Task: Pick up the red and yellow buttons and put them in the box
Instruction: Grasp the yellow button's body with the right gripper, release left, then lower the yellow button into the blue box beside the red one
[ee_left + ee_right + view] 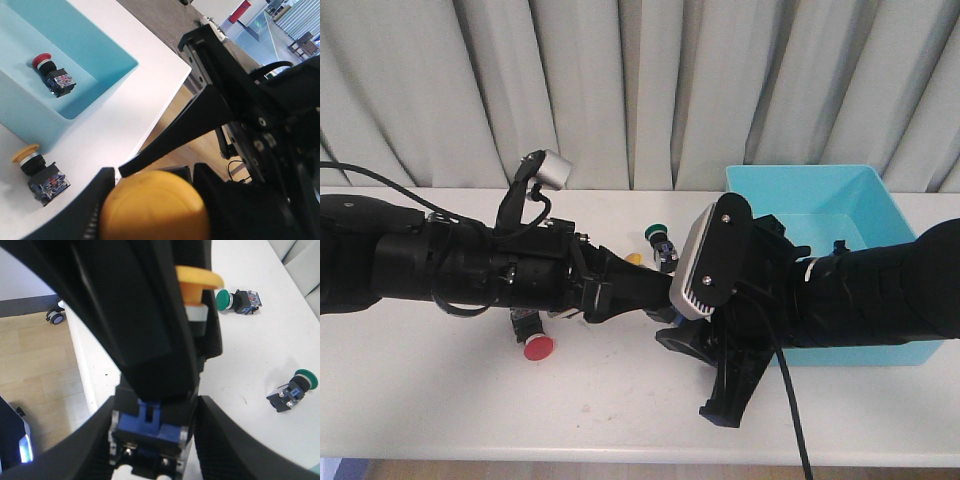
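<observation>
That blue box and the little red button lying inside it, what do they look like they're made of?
The box looks like moulded plastic: smooth, evenly turquoise walls with a soft, dull sheen. The red button inside seems plastic too, with a glossy red cap on a blocky black body. A pale ring under the cap might be metal, though that is hard to tell.

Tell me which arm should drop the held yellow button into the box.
Right. The right gripper clamps the yellow button by its body, and in the front view that arm lies right beside the box. The left gripper holds only the cap and reaches from the far side, so it should probably let go.
</observation>
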Tool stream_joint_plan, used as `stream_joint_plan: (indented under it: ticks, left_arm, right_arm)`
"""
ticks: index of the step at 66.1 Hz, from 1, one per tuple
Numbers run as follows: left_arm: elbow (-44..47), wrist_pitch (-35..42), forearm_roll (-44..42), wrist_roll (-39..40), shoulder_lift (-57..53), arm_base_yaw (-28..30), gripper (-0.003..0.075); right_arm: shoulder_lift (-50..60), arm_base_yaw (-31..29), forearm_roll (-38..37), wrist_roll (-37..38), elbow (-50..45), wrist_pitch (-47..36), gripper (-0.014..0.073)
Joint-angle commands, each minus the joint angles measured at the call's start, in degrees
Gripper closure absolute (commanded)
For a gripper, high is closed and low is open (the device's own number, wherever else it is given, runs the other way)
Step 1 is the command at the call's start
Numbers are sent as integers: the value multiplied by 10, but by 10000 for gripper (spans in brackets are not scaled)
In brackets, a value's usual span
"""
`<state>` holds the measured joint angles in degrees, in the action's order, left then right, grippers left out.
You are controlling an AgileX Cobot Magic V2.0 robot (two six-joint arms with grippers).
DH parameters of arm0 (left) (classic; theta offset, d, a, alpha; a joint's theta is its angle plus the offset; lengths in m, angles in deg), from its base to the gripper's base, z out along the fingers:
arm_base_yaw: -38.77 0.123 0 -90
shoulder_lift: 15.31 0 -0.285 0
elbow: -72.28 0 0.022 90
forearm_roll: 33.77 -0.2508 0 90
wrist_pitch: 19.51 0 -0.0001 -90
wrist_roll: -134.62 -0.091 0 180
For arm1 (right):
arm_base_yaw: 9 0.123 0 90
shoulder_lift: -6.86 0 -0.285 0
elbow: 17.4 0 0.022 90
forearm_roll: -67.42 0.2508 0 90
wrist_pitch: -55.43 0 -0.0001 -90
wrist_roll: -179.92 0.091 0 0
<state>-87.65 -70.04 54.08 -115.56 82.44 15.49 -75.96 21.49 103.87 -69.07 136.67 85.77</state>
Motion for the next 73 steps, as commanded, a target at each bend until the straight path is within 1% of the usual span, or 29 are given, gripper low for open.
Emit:
stream_joint_plan:
  ticks: [1,9,13,19,22,29,33,37,44,50,56,64,73]
  left_arm:
    - [-18,-19,40,-3,-20,1,511]
    - [-18,-19,40,-3,-20,1,507]
    - [-18,-19,40,-2,-20,1,489]
    - [-18,-19,40,-2,-20,1,402]
    - [-18,-19,40,-4,-20,1,325]
    - [-18,-21,39,-4,-20,1,186]
    - [-18,-20,39,-4,-20,1,129]
    - [-18,-20,38,-4,-20,1,101]
    - [-18,-19,34,-4,-20,1,99]
    - [-18,-16,34,-4,-20,1,114]
    - [-18,-13,33,-4,-20,1,134]
    - [-18,5,18,-4,-20,1,155]
    - [-18,46,-21,-4,-20,1,160]
  right_arm:
    - [13,1,10,1,19,-19,344]
    - [13,1,10,1,19,-14,356]
    - [13,1,10,1,19,-11,354]
    - [13,1,10,1,19,-8,353]
    - [13,1,10,1,19,-7,353]
    - [13,1,10,1,19,-7,353]
    - [13,1,10,2,19,-7,353]
    - [13,1,10,2,19,-7,353]
    - [15,-4,0,9,19,-7,353]
    - [16,-14,-11,34,19,-4,353]
    - [18,-29,-37,56,19,5,353]
    - [27,-61,-71,92,19,28,353]
    - [50,-107,-95,130,19,34,353]
